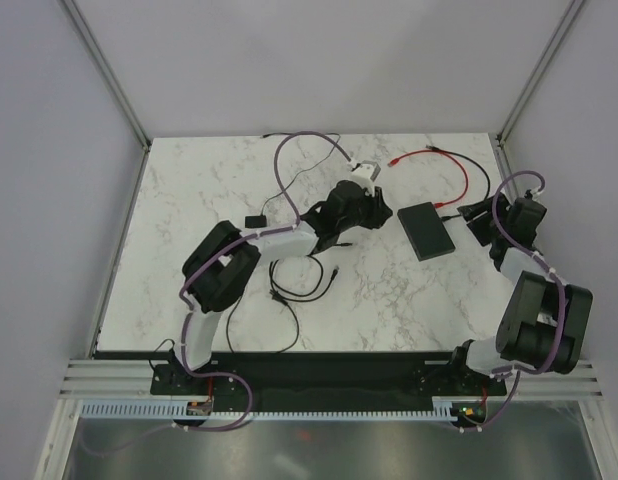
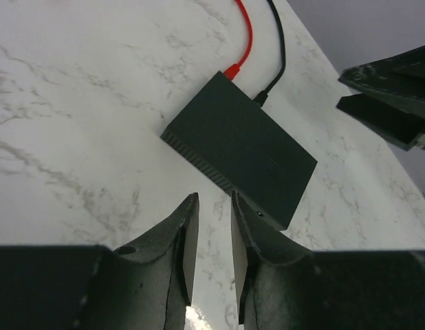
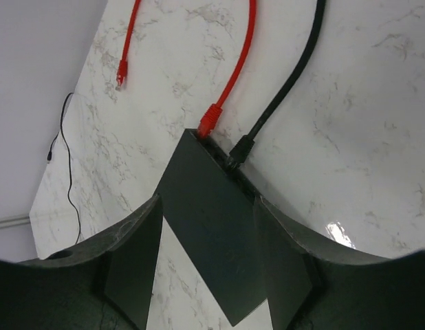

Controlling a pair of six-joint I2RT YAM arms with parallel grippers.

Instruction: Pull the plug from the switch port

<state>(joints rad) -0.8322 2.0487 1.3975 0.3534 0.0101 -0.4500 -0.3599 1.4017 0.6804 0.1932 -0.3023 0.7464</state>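
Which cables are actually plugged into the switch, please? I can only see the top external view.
Observer: Two. A red plug and a black plug sit side by side in one edge of the switch.
Operator: Is the left gripper holding anything?
Observer: No. The left gripper is only slightly parted, with nothing in the gap.
Operator: And the right gripper?
Observer: The right gripper is open. In its camera the switch shows between its fingers, with both plugs beyond.

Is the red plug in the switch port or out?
In: the red plug sits in the switch edge, beside the black plug.
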